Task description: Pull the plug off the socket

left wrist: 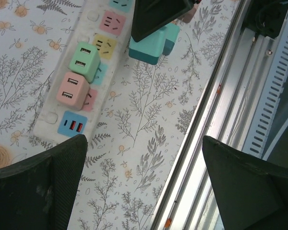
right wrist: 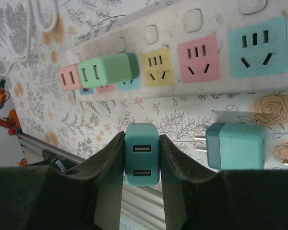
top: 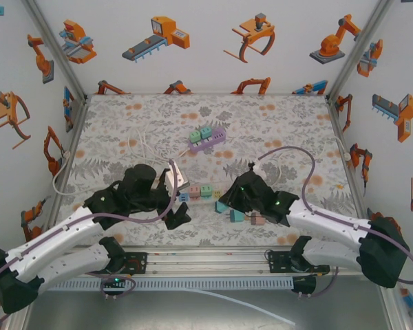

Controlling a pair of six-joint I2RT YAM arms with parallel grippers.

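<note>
Found right pincer (right wrist: 142, 143) clenched on a teal cube-shaped plastic USB plug (right wrist: 142, 165), fingers (right wrist: 108, 163) pressed against two opposite sides, twin USB ports facing the wrist camera. Saw this plug off the long white plastic power strip (right wrist: 216, 19), clear of its sockets, just beside the strip's near long edge, over the floral-patterned table (right wrist: 182, 112).

Found left pincer (left wrist: 144, 143) released, spread wide, gripping nothing, hovering near the strip's end with the blue USB panel (left wrist: 71, 125).

Counted two plugs seated in the strip: a mint-green rounded block plug (right wrist: 110, 71) and, next to it toward the USB end, a pale pink block plug (right wrist: 68, 77). Noted along the strip from the green plug a yellow socket (right wrist: 157, 66), a pink socket (right wrist: 198, 58) and a blue socket (right wrist: 257, 48), faces open.

Spotted a second teal two-tone plug (right wrist: 237, 146) lying on its side near the strip's near edge, metal prongs pointing toward the held plug, apart from it.

Marked in the top view a purple power strip (top: 210, 141) carrying small green and teal blocks, well apart from the white strip, on its far side.
</note>
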